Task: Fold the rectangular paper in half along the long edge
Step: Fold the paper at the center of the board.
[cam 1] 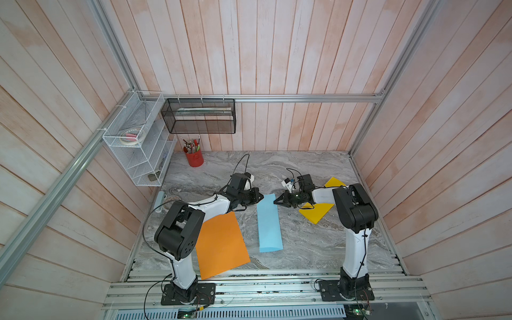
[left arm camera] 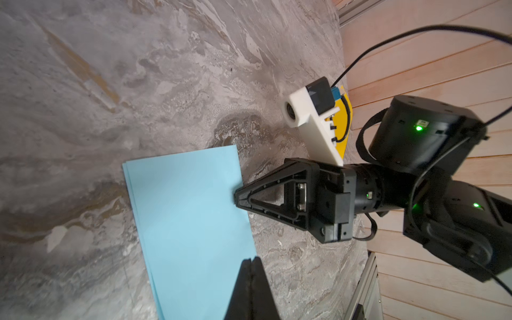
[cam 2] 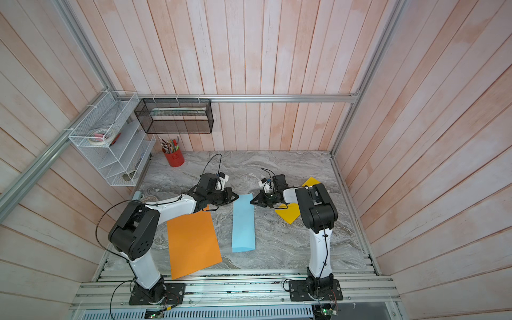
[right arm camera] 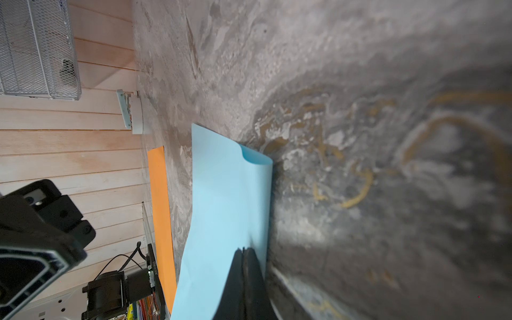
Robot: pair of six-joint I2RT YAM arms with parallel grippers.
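Creasing appears in hand: paper [cam 1: 268,224] lies doubled between orange sheet [cam 1: 221,243] and yellow sheet [cam 1: 318,212], left gripper [cam 1: 260,197] and right gripper [cam 1: 276,201] both closed empty at its far end; next, flatten the rounded fold [cam 1: 277,235].

Pink plank walls [cam 1: 277,55], grey marbled tabletop [cam 1: 304,243].
White wire shelf [cam 1: 146,166] at ten o'clock, black mesh basket [cam 1: 199,127] at eleven.

No legible writing anywhere

Nothing can be read in any view. The red pen cup [cam 1: 194,160] at the far left corner of the table [cam 1: 304,171] carries a dark mark on its front, too small to make out. In the right wrist view a black strip [right arm camera: 154,270] bears a line of tiny white letters, blurred beyond reading
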